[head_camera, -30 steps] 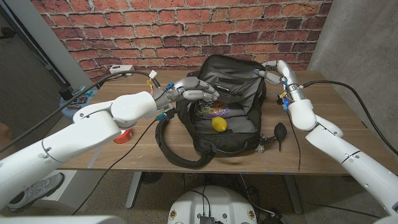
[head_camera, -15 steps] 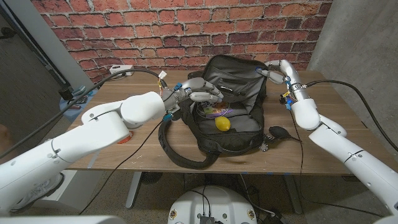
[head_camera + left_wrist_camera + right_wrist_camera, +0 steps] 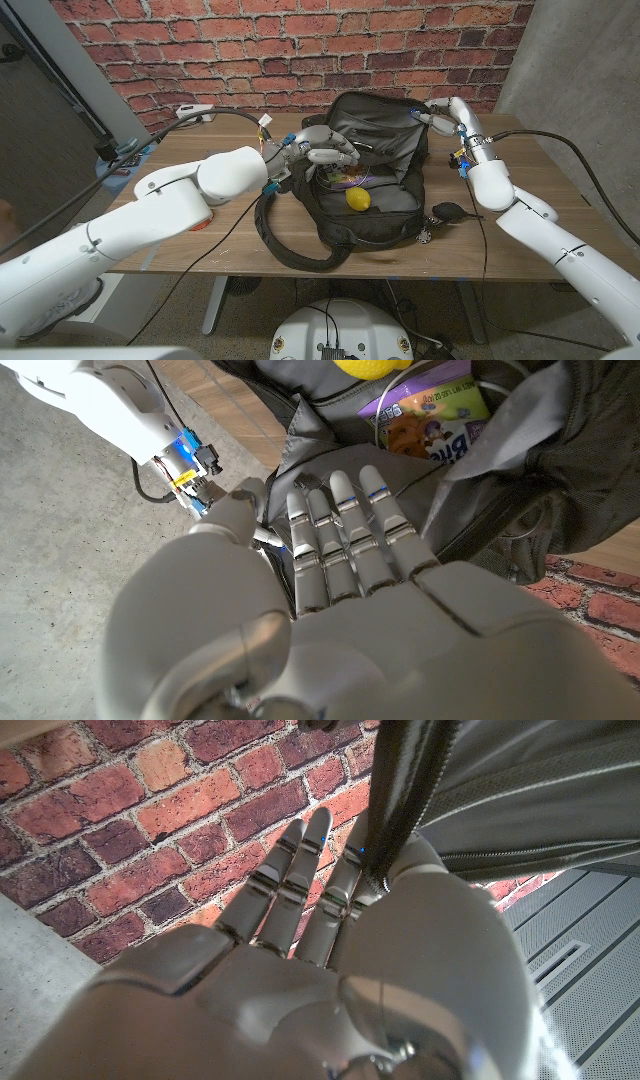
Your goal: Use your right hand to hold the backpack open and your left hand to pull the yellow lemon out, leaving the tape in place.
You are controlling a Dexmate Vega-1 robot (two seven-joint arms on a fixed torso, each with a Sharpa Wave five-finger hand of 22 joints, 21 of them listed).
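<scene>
The black backpack [image 3: 385,215] lies open in the middle of the table, its flap [image 3: 385,115] raised at the back. Inside it the yellow lemon [image 3: 357,198] [image 3: 372,366] lies beside a purple printed packet [image 3: 345,178] [image 3: 432,412]. My left hand [image 3: 322,148] [image 3: 345,550] hovers over the bag's left rim with its fingers together and half curled, holding nothing, a little short of the lemon. At the back right corner my right hand [image 3: 441,112] [image 3: 330,940] grips the flap's zipper edge [image 3: 392,810] between thumb and fingers.
A black rubber bulb [image 3: 447,211] lies right of the bag. The bag's strap [image 3: 290,250] loops toward the table's front edge. A red object [image 3: 201,219] sits under my left forearm, a white box [image 3: 196,111] with cables at the back left. A brick wall stands behind.
My left arm has shifted only a little and the hand is still over the bag's left rim. The bag and lemon shifted slightly right, and the black bulb turned. Almost nothing has moved in the last half second.
</scene>
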